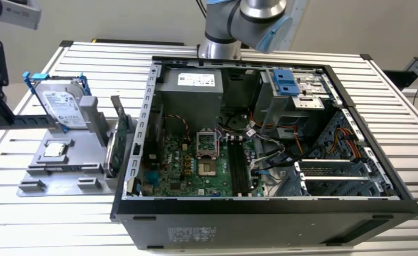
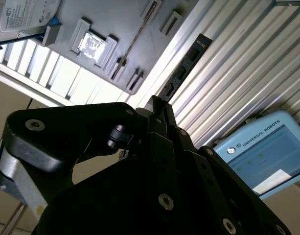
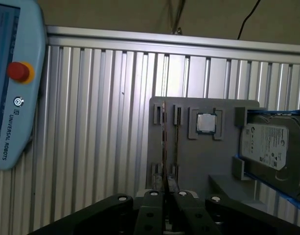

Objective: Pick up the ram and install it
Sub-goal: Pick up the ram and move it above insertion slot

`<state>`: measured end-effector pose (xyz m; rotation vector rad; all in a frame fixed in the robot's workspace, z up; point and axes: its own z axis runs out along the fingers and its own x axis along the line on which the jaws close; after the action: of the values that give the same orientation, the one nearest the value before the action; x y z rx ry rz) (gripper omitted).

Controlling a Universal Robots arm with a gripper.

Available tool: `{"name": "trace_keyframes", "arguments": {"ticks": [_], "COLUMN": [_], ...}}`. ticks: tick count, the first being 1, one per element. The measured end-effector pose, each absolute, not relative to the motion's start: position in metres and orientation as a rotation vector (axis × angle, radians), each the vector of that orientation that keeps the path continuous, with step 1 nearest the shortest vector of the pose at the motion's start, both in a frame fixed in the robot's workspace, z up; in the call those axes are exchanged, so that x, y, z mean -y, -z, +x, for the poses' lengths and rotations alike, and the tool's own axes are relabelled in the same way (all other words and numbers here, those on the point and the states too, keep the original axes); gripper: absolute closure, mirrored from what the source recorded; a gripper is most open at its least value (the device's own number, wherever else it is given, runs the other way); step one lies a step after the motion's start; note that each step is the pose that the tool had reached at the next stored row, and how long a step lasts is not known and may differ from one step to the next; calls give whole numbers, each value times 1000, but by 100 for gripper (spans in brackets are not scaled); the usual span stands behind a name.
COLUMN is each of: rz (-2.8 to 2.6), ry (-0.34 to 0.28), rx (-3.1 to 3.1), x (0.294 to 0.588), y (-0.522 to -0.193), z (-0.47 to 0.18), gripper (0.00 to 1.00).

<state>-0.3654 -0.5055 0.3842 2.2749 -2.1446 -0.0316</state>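
From my station I see the gripper (image 1: 0,114) at the far edge of the exterior view's left, pointing down. Its jaws are closed tight on the ram (image 1: 31,119), with only the thin board between them. The ram lies level in the air and crosses in front of the hard drive (image 1: 61,105) in its blue bracket. It is above the grey holder (image 1: 66,162) on the bench (image 1: 95,64) and does not touch it.

In the first wrist view the ram (image 3: 164,147) is edge-on, running out from the gripper (image 3: 165,196). In the second wrist view its dark side (image 2: 185,66) shows just past the gripper (image 2: 157,105).

The green card (image 1: 123,140) stands upright in the holder, with the processor chip (image 1: 56,150) lying beside it. The open computer case (image 1: 266,226) is well apart from the ram, toward the exterior view's right.
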Motion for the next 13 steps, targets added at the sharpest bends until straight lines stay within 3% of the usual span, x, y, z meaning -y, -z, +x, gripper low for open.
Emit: {"name": "trace_keyframes", "arguments": {"ticks": [13], "rz": [2274], "ry": [31], "rx": [2144], "x": [505], "y": [-387], "z": [-365], "gripper": [100]}}
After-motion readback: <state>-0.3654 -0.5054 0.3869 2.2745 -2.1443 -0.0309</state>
